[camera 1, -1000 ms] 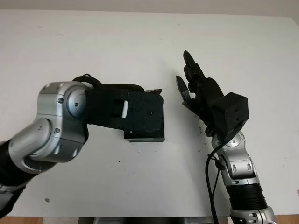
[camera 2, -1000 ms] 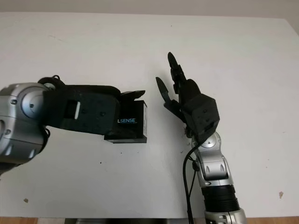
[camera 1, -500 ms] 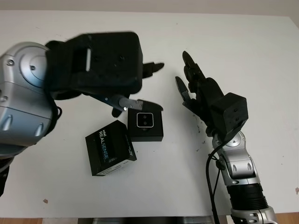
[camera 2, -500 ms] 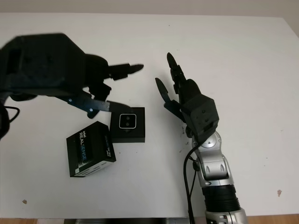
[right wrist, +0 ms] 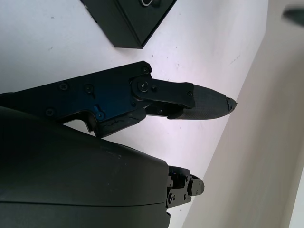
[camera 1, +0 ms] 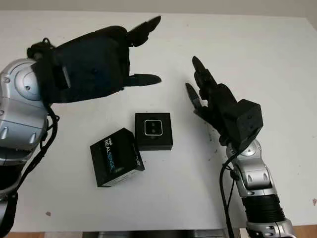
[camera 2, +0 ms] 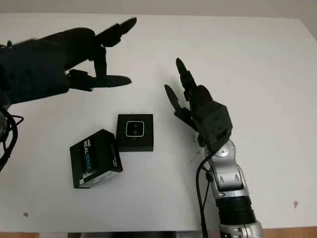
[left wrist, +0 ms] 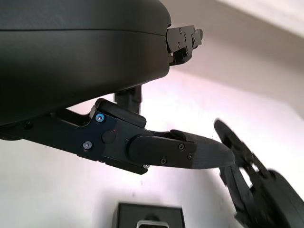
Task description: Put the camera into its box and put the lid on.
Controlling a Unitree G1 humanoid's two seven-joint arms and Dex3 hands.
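A small black square box (camera 1: 153,131) sits on the white table (camera 1: 257,54), and the camera (camera 1: 154,128) lies in it with its pale-rimmed black face up. The black lid (camera 1: 116,157), lettered REALSENSE, lies tilted on the table, touching the box's left front corner. My left hand (camera 1: 151,49) hangs open above the table, behind and left of the box, holding nothing. My right hand (camera 1: 194,79) stands open to the right of the box, palm turned toward it. The left wrist view catches the box (left wrist: 149,216) below a finger; the right wrist view catches a corner of the box (right wrist: 133,19).
A dark speck (camera 1: 48,213) lies near the table's front left edge. The table's front edge (camera 1: 148,231) runs well below the lid and box. Bare white table lies behind and to the right of both hands.
My left hand has risen from over the box and drawn back to the upper left, uncovering the box and the lid beside it. The right hand has barely moved.
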